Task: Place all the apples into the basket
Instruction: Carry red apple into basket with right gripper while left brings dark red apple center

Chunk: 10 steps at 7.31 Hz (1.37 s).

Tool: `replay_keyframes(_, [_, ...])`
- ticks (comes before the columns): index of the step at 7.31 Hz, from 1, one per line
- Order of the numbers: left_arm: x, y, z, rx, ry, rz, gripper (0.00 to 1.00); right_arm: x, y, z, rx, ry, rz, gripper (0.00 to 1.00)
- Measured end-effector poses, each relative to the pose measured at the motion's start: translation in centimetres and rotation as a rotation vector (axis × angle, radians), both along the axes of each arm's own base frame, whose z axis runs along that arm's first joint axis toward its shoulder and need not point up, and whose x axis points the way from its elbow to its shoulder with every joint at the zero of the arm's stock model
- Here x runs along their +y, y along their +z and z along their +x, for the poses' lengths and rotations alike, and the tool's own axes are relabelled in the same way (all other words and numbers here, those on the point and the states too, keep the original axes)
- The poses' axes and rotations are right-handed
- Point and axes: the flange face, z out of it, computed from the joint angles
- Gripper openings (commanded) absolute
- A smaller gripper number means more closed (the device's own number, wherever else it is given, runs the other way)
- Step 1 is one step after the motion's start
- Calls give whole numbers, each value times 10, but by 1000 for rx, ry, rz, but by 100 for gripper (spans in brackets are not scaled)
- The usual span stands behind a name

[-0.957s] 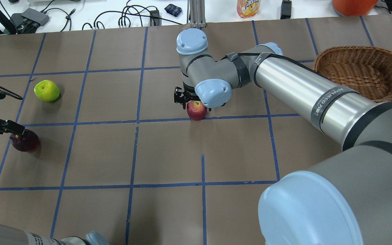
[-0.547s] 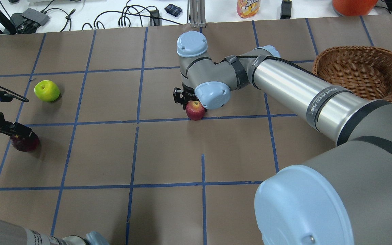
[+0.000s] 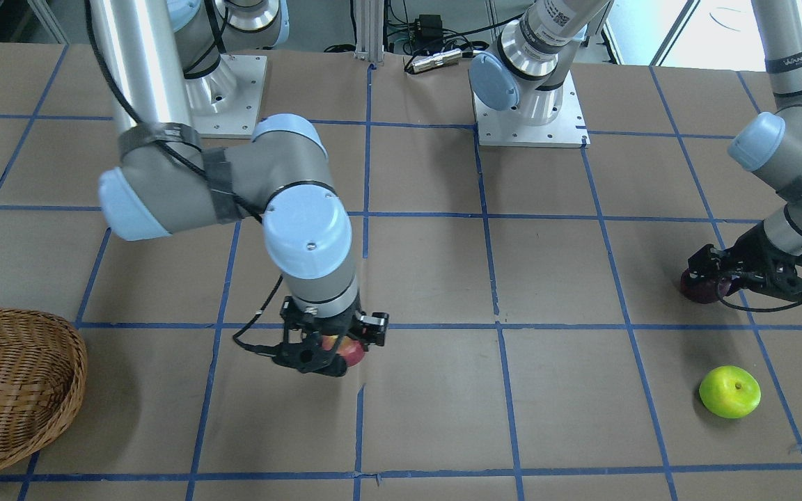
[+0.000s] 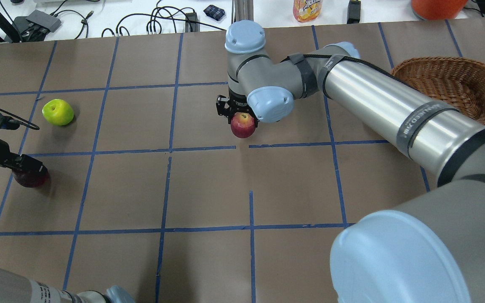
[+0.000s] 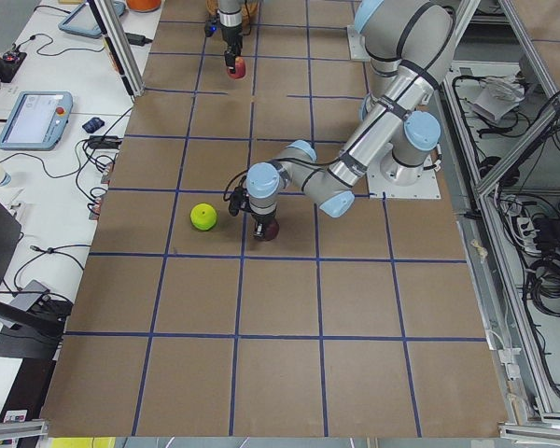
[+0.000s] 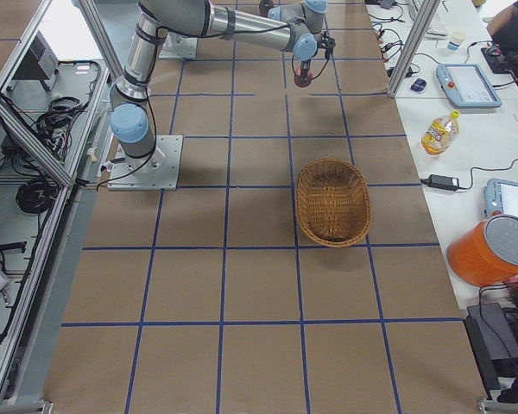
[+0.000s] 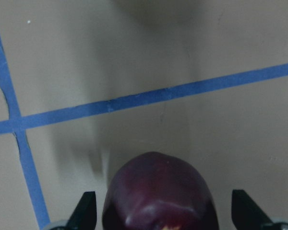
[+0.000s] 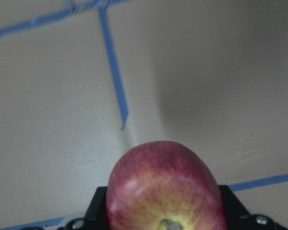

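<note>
The right tool (image 3: 335, 348) is clenched on the red apple (image 4: 243, 126) and has just carried it up off the tabletop (image 4: 141, 189): half a second ago the fruit sat on the blue tape line, and now it hangs clear above that line, with the wrist view showing the surface well below it. That turns the first apple from grasped to lifted, so I judge the next move for this arm to be a swing toward the basket (image 4: 444, 59), which stands well apart on the robot's right and holds no apple yet. Further out, the left tool (image 3: 714, 278) has come lower over the maroon apple (image 7: 158, 196); its fingers (image 7: 86, 211) straddle the fruit with a gap on each side, so it is released and not yet gripping, and the apple rests on the tabletop. The green apple (image 4: 58, 112) lies near it, untouched, so two apples remain to be collected
</note>
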Motion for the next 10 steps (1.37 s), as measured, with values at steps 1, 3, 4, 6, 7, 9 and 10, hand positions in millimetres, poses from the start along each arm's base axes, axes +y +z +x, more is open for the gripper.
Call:
replay_keyframes(1, [-1, 8, 0, -1, 3, -13, 0, -21, 23, -56, 11, -35, 1, 0])
replay_keyframes(3, [-19, 46, -9, 4, 36, -23, 0, -47, 46, -188, 78, 14, 13, 0])
replay_keyframes(4, [-40, 66, -33, 39, 93, -13, 0, -51, 48, -251, 117, 60, 29, 0])
replay_keyframes(6, [-90, 85, -144, 117, 270, 23, 0, -47, 45, -362, 199, 155, 78, 0])
replay_keyframes(7, [-109, 85, -212, 120, 341, 24, 0, -43, 41, -404, 216, 198, 97, 0])
replay_keyframes(9, [-125, 73, -327, 130, 458, 0, 0, -42, 14, -473, 224, 245, 114, 0])
replay_keyframes(10, [-127, 59, -378, 133, 484, 0, 0, -48, -3, -500, 253, 275, 92, 0])
